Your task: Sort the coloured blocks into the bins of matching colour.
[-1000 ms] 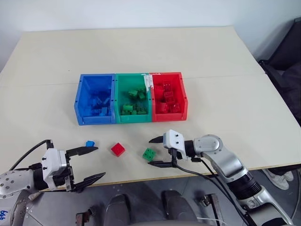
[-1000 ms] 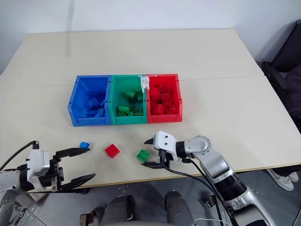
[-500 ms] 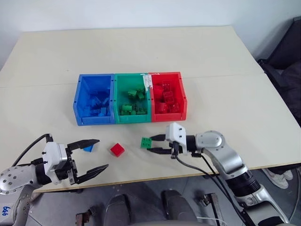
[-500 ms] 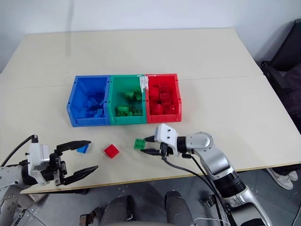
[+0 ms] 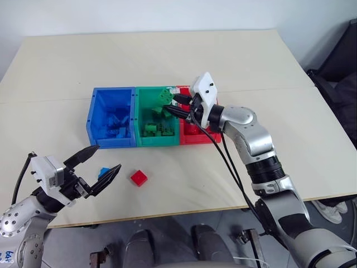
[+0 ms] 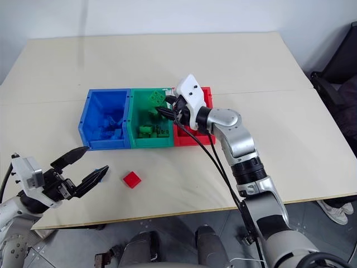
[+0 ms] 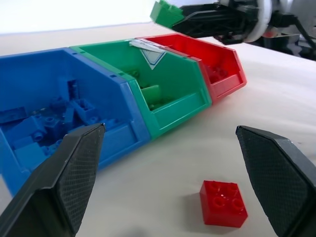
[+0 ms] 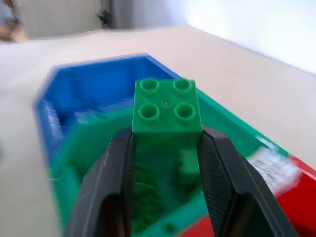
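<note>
Right gripper [image 5: 177,104]: clamped on green block [image 8: 167,113]
Relation: held directly over green bin [image 5: 140,116], far end
Left gripper [image 5: 96,166]: fingers apart, above blue block [image 5: 104,171], near table's front edge

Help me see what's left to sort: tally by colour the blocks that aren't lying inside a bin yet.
Green: 1, held by the right gripper over the green bin
Red: 1, on the table
Blue: 1, on the table
Total: 3
</note>
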Robot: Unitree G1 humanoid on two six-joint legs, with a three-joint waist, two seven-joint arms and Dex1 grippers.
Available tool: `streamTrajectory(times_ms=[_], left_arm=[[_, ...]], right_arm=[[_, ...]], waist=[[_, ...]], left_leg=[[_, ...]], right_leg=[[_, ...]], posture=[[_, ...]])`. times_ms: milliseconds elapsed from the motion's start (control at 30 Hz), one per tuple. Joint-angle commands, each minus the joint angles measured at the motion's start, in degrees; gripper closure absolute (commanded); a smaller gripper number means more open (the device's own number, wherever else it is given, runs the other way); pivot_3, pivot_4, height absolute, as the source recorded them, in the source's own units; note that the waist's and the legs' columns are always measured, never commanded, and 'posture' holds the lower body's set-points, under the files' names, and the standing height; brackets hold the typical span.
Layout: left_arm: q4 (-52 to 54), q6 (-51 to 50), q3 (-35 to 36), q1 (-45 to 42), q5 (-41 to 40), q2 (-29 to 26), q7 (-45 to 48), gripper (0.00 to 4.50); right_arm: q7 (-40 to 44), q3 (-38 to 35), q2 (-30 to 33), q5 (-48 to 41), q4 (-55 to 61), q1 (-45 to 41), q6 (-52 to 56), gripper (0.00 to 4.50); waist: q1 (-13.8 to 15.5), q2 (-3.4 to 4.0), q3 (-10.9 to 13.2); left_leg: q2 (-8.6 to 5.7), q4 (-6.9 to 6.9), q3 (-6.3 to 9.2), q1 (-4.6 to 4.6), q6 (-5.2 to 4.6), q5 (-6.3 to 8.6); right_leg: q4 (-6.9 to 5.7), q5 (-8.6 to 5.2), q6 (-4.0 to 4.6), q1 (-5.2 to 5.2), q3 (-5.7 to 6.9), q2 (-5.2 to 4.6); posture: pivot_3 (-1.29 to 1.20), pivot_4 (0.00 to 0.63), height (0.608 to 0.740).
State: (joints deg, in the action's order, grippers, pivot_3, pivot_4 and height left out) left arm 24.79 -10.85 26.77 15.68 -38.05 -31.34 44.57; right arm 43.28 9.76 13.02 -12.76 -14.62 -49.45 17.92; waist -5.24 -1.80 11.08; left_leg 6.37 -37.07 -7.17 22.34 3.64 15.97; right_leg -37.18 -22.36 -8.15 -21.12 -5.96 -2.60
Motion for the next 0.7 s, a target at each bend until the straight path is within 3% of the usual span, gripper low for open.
streamTrajectory(times_ms=[33,200,433,567,700], left_arm=[[2.05,1.01,0.85,0.09,-0.43,-0.14,-0.01,0.00],[1.35,0.96,-0.03,-0.62,-0.18,-0.96,1.20,0.00],[-6.94,2.73,1.38,-2.92,1.65,-6.39,7.71,0.00],[-14.09,6.41,3.13,-2.42,4.93,-10.08,11.92,0.00],[-20.11,8.34,5.76,-1.52,4.99,-13.31,17.07,0.00]], right_arm=[[0.67,-1.28,-0.35,-0.16,-0.42,-1.44,-2.61,1.71],[7.28,-2.73,3.12,-3.23,4.85,2.17,-5.49,0.04],[30.60,-6.95,16.56,-12.92,13.30,16.20,-13.68,0.01],[36.76,-11.48,20.91,-15.13,12.62,24.77,-20.19,0.01],[39.36,-14.45,24.75,-18.67,13.79,30.81,-17.22,0.01]], waist=[[-0.16,0.00,0.00],[-0.90,0.00,0.00],[-0.38,0.01,0.01],[-0.98,0.01,0.01],[-1.13,0.02,0.02]], left_leg=[[0.00,0.00,-0.03,0.04,0.00,0.00],[0.02,-0.02,-0.10,0.16,0.02,-0.01],[0.02,-0.02,-0.09,0.16,0.02,-0.01],[0.02,0.03,-0.19,0.06,0.02,-0.01],[0.07,0.02,-0.19,-0.06,0.01,-0.01]], right_leg=[[-0.10,0.00,0.00,-0.10,-0.01,0.00],[-0.27,0.00,0.00,-0.35,-0.05,0.00],[-0.14,0.00,0.00,-0.26,-0.03,0.02],[-0.02,-0.01,0.00,-0.18,-0.05,0.02],[0.15,-0.01,0.01,0.04,-0.05,0.05]], posture=[[0.00,0.150,0.740],[0.00,0.150,0.740],[0.00,0.150,0.740],[0.00,0.150,0.740],[0.00,0.150,0.740]])
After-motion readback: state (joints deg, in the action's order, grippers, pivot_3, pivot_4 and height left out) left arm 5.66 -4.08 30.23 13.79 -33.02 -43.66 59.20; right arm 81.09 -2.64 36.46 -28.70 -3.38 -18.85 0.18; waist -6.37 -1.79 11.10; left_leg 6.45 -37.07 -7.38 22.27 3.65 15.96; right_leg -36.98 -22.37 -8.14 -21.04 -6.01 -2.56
